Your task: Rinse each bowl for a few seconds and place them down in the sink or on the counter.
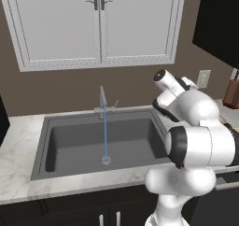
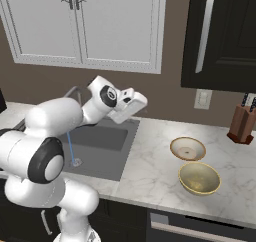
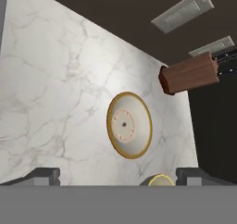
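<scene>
Hovering wide open and empty above the counter (image 3: pixel 55 102), gripper (image 3: pixel 118 176) left of the tan bowl (image 3: pixel 129 124).

Two bowls sit at the right of the right base view: a tan bowl (image 2: pixel 188 148) and a yellow bowl (image 2: pixel 199 178). One sink (image 1: pixel 56 148), one faucet (image 1: pixel 102 102), one thin stream of water (image 1: pixel 105 136). One knife block (image 2: pixel 241 123) at the far right. Two cabinet doors (image 1: pixel 98 24) across the top. Two wall plates (image 2: pixel 202 99).
</scene>
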Controlling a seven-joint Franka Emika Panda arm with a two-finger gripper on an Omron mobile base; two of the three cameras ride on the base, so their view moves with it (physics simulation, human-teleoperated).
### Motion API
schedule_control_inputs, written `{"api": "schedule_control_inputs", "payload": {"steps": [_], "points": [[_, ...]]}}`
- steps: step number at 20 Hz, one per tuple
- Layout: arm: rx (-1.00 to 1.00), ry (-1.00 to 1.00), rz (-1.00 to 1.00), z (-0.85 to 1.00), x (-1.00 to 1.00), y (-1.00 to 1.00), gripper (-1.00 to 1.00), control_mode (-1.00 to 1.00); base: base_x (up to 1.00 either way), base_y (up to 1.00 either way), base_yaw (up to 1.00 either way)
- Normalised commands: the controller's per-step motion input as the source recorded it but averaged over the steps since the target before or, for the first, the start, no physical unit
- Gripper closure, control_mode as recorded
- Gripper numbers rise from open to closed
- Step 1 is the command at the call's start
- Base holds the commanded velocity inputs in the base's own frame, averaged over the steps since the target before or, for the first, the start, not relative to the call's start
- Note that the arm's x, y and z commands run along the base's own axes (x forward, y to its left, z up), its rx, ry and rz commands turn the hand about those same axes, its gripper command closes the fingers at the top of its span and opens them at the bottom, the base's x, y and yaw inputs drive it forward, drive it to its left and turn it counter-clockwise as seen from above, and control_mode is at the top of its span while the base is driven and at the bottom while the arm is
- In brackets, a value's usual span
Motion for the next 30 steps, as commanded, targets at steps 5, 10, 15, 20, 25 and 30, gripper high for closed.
{"api": "schedule_control_inputs", "payload": {"steps": [5,10,15,20,25,30], "points": [[0.00,0.07,-0.05,-0.06,-0.19,-0.18,-1.00,-1.00,0.00,0.00,0.00],[0.00,0.06,-0.05,-0.10,-0.16,-0.13,-1.00,-1.00,0.00,0.00,0.00],[0.00,0.05,-0.04,-0.10,-0.09,-0.14,-1.00,-1.00,0.00,0.00,0.00],[0.00,0.04,-0.03,-0.16,-0.01,-0.14,-1.00,-1.00,0.00,0.00,0.00],[-0.01,0.06,-0.02,-0.19,0.00,-0.12,-1.00,-1.00,0.00,0.00,0.00],[-0.01,0.05,0.00,-0.21,0.03,-0.04,-1.00,-1.00,0.00,0.00,0.00]]}}
